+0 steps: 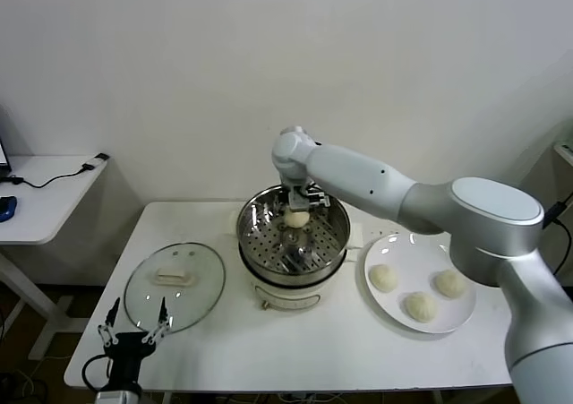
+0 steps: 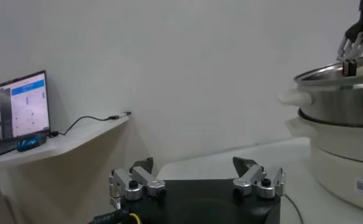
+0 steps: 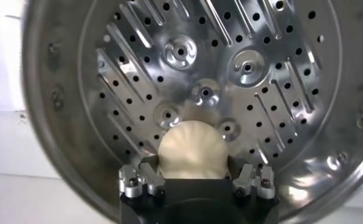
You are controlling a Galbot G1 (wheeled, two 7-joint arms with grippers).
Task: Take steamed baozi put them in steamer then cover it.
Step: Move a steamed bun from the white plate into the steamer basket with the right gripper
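We start nearest: the left gripper [image 1: 134, 334] hangs parked off the table's near-left edge, its fingers spread fully and holding nothing. Just beyond it the round clear glass cover with the cream handle [image 1: 175, 285] lies flat on the white table [image 1: 295, 350]. To the right, three cream-white dome-shaped steamed baozi [image 1: 420, 306] wait on the flat white plate [image 1: 387, 313]. Farther back, the right gripper [image 1: 298, 209] sits inside the shiny stainless-steel steamer [image 1: 252, 218], its fingers partly spread around a fourth bun [image 3: 192, 151]; we cannot tell whether they touch it. We judge two risks: soft dough may stick to a finger and lift away, or the bun may roll on the perforated tray [image 3: 187, 67].
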